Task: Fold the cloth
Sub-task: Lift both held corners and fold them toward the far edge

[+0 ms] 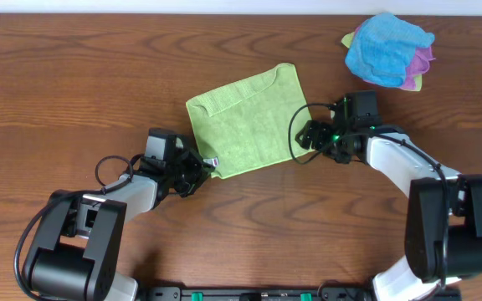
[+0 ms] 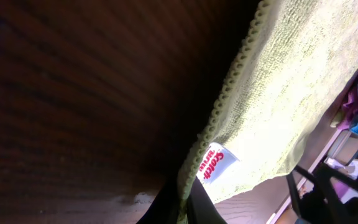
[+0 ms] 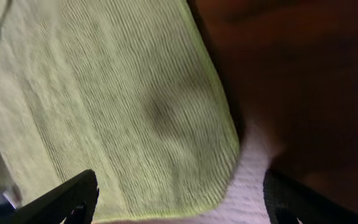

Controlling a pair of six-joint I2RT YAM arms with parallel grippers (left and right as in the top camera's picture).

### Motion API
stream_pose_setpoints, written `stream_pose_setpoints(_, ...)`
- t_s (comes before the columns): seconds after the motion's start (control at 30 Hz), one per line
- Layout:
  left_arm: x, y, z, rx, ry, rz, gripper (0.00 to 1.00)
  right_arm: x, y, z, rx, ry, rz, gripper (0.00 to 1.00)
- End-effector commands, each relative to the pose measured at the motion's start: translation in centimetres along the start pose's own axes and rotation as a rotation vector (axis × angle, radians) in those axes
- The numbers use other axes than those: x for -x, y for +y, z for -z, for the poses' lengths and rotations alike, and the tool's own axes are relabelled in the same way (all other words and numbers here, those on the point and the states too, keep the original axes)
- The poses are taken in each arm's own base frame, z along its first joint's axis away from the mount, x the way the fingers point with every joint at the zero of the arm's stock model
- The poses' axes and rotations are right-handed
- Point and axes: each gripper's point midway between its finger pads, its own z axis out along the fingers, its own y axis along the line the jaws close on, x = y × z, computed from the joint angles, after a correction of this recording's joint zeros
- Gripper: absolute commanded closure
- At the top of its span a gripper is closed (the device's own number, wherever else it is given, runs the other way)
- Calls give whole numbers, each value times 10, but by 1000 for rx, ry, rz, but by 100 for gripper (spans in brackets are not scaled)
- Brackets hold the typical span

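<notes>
Cloth [image 1: 245,125] lies flat on table [image 1: 74,84], well apart from blue cloth [image 1: 387,46]. My left hand [image 1: 201,167] pinches the corner farthest from blue cloth, beside the tag [image 1: 212,162]. My right hand [image 1: 308,136] gapes over a nearer corner. Judged light, limp, grippy terry: grip by the corners.

Robot lab bench: wood-grain table [image 1: 74,75], left arm [image 1: 78,221] and right arm [image 1: 446,213] at its near edge.
</notes>
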Motion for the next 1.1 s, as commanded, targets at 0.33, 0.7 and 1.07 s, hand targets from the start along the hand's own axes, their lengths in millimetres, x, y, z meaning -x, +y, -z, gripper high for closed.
stream_pose_setpoints(0.33, 9, 13, 4, 3, 4, -11, 94, -10, 2, -35, 27, 34, -43, 99)
stream_pose_setpoints(0.7, 26, -62, 52, -312, 111, -94, 94, -1, 83, 36, 284, -31, 60, 99)
stream_pose_setpoints(1.07, 30, -145, 108, -485, 68, -237, 94, 0, 106, 96, 310, -130, 91, 99)
